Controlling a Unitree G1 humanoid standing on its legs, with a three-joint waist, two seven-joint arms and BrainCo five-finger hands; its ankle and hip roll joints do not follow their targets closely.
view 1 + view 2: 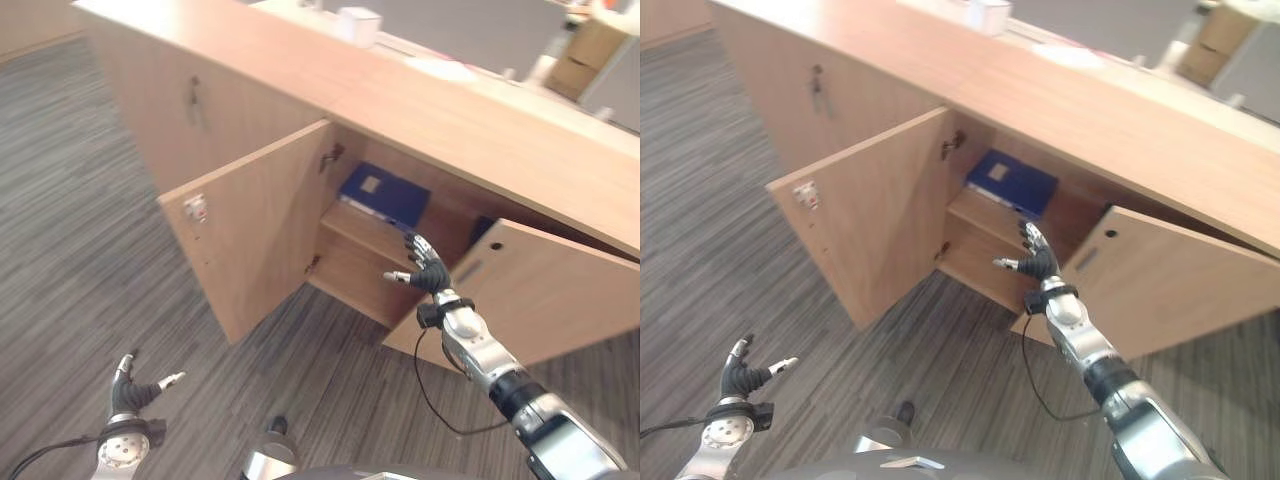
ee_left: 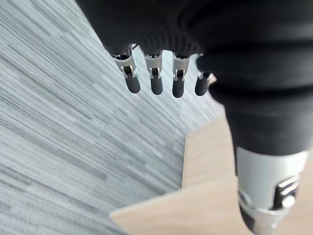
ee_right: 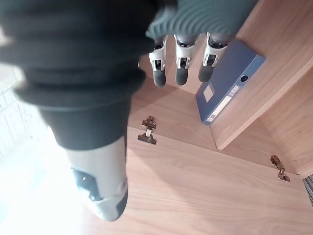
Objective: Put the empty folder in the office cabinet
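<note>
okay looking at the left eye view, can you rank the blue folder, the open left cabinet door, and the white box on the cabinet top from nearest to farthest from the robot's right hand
From the right hand:
1. Blue folder, lying on the shelf inside the cabinet, just beyond the fingers.
2. Open left cabinet door, swung out to the hand's left.
3. White box, up on the cabinet top, at the back.

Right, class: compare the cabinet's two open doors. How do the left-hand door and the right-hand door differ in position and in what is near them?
The left door is swung wide open, standing out from the cabinet; the right door is only partly open. The left door has a small sticker on its inner face; the right door shows a dark hole and a pale slot. The right hand is open beside the right door's edge, while the left hand is low over the carpet, apart from the left door. Both are light wood.
</note>
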